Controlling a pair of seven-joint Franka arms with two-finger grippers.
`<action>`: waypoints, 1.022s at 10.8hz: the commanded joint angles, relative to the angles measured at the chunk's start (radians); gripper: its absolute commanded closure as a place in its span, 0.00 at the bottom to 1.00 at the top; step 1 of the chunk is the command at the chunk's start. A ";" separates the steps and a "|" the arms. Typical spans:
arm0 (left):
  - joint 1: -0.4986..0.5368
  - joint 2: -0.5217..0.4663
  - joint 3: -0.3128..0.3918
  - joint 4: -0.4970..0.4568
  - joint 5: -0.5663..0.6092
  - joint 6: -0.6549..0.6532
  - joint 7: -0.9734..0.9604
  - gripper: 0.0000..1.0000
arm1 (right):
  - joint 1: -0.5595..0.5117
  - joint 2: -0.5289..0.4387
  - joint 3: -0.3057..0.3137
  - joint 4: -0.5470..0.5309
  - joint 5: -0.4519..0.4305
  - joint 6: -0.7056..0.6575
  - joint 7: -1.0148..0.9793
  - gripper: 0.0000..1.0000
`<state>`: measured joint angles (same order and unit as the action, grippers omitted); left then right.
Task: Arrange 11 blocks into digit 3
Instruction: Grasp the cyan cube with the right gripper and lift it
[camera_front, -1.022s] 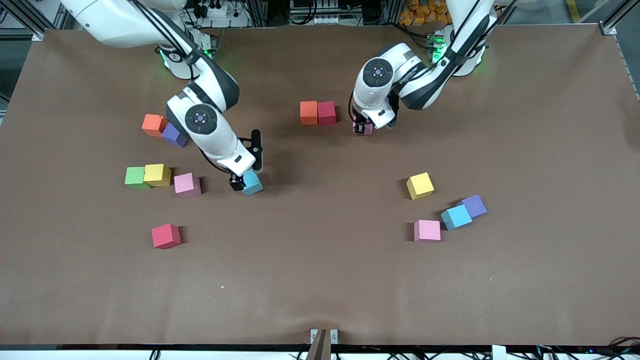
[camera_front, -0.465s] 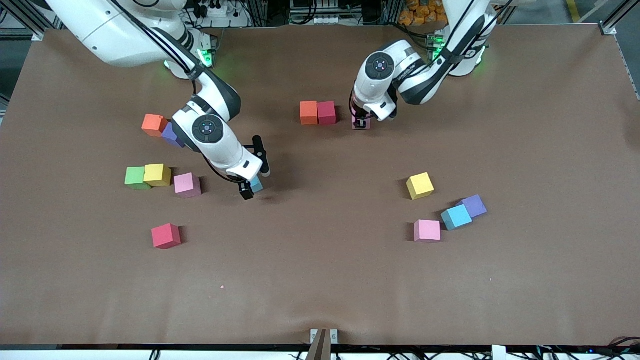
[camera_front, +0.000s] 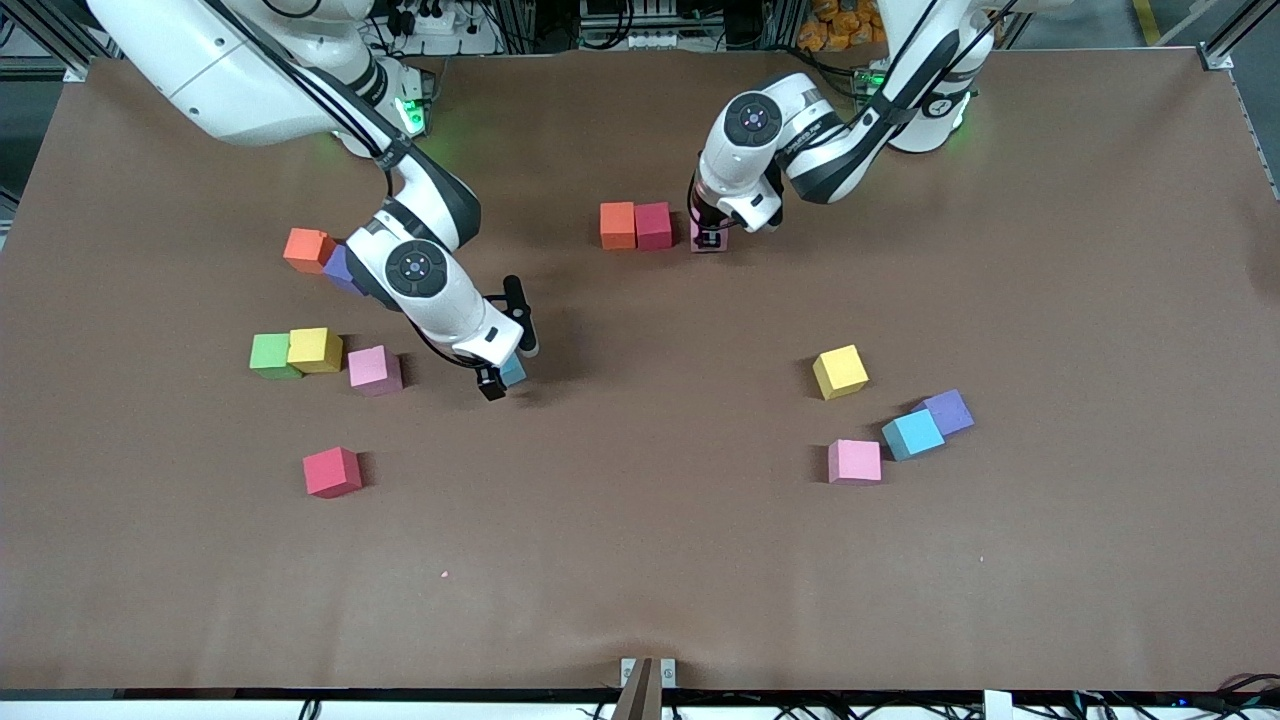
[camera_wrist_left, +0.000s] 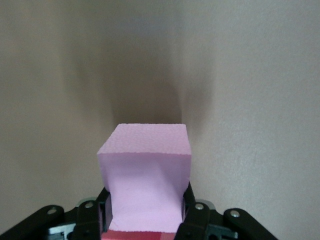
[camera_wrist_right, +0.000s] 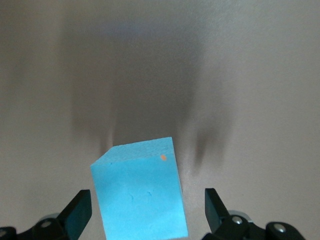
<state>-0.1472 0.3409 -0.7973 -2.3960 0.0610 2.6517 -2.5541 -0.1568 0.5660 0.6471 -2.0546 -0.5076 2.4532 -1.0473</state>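
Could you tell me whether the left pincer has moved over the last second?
Yes. The left pincer, shut on a pink block, has shifted toward the red block beside the orange block, narrowing the gap.

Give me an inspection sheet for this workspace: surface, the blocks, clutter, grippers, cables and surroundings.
Surface: brown table, flat.
Job's things: orange block and red block side by side, touching; other blocks scattered toward both ends; digit barely begun.
Clutter: green cube touching a yellow block.
Grippers: left gripper shut on a pink block, low beside the red block; right gripper open, jaws either side of a blue block.
Cables: black cables run along both arms.
Surroundings: metal framing at the table's edges.
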 joint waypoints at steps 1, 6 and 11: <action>-0.021 0.004 -0.008 -0.011 -0.010 0.042 -0.046 1.00 | 0.022 0.026 -0.030 0.007 -0.022 0.033 -0.002 0.09; -0.031 0.047 -0.008 -0.011 0.040 0.063 -0.046 1.00 | 0.034 0.006 -0.061 0.010 -0.011 0.033 0.009 0.66; -0.029 0.075 -0.007 -0.005 0.078 0.077 -0.046 1.00 | 0.040 -0.038 -0.058 0.014 0.131 0.000 0.015 0.75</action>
<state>-0.1816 0.4021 -0.7993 -2.3998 0.0975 2.7100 -2.5848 -0.1299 0.5658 0.5930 -2.0349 -0.4261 2.4812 -1.0379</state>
